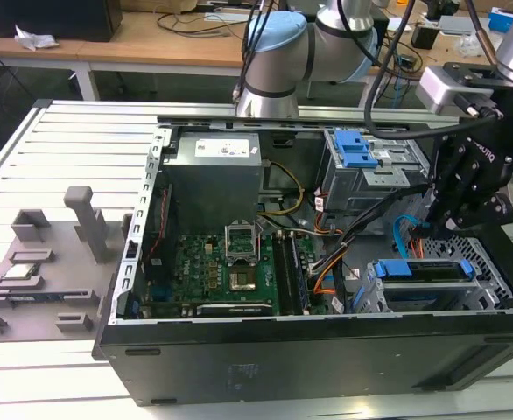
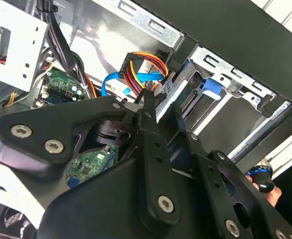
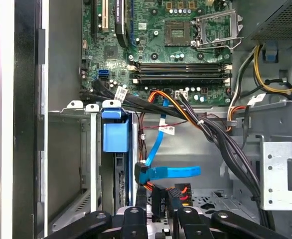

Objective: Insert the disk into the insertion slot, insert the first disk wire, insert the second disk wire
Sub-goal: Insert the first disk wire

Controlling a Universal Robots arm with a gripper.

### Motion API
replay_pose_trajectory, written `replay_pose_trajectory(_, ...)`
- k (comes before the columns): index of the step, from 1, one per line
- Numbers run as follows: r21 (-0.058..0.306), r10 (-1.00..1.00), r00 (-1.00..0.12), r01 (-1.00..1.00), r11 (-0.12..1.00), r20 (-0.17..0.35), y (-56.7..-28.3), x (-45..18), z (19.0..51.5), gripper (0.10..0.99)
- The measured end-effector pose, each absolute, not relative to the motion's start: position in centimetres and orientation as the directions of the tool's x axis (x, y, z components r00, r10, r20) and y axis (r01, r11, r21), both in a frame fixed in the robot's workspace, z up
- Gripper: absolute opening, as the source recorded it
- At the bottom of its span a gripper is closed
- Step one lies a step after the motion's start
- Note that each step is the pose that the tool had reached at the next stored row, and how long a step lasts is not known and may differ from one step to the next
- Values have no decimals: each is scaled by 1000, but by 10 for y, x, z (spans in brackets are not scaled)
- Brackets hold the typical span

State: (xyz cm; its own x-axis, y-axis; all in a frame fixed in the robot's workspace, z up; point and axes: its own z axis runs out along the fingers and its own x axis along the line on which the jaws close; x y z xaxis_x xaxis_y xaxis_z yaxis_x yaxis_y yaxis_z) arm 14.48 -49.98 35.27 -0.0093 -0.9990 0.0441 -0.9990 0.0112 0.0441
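Note:
The disk (image 1: 417, 269), in its bright blue carrier, lies inside the insertion slot (image 1: 493, 262) at the case's corner on the exterior view's right. In the first wrist view the carrier's blue tab (image 3: 115, 137) stands at the slot's mouth (image 3: 93, 159). A blue flat wire (image 3: 168, 173) loops loose behind the disk. My gripper (image 3: 157, 201) sits right beside it, empty and a little open; a black connector (image 3: 158, 196) with red, orange and yellow wires (image 2: 141, 64) lies loose beyond its fingertips. In the second wrist view the gripper (image 2: 161, 102) reaches toward the slot (image 2: 235, 89). From outside, the gripper (image 1: 432, 232) hangs just above the slot.
The open case holds a green motherboard (image 1: 230, 262), a grey power supply (image 1: 217, 162) and a taller grey cage with a blue clip (image 1: 357, 153). A thick black cable bundle (image 3: 220, 134) crosses close to the gripper. A grey fixture plate (image 1: 38, 262) lies at the exterior view's left.

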Motion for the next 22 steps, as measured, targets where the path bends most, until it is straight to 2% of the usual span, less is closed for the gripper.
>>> replay_pose_trajectory(7, 44, -999, -9, -999, 12, 51, -500, 145, 352, 290)
replay_pose_trajectory(9, 44, -999, -9, -999, 12, 51, -500, 145, 352, 169)
replay_pose_trajectory(12, 44, -999, -9, -999, 12, 52, -500, 145, 352, 169)
replay_pose_trajectory(18, 44, -998, -9, -999, 12, 60, -524, 145, 351, 169)
replay_pose_trajectory(22, 45, -998, -9, -999, 12, 63, -526, 153, 347, 169)
